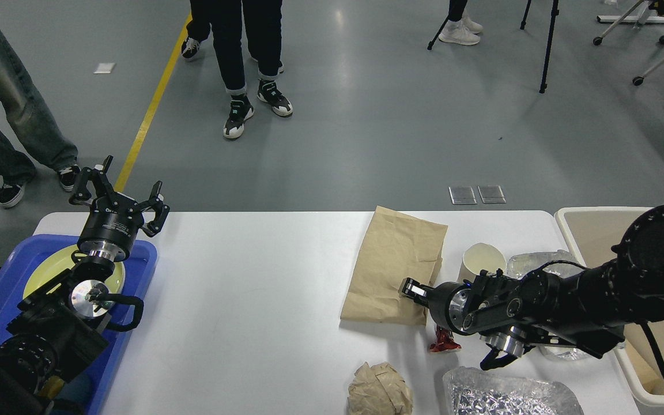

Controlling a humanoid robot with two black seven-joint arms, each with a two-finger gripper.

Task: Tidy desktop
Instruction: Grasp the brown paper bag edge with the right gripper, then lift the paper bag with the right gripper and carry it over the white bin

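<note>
Desktop (263,276) white, matte, left pincer (117,196) spread, right pincer (411,288) state unclear
</note>
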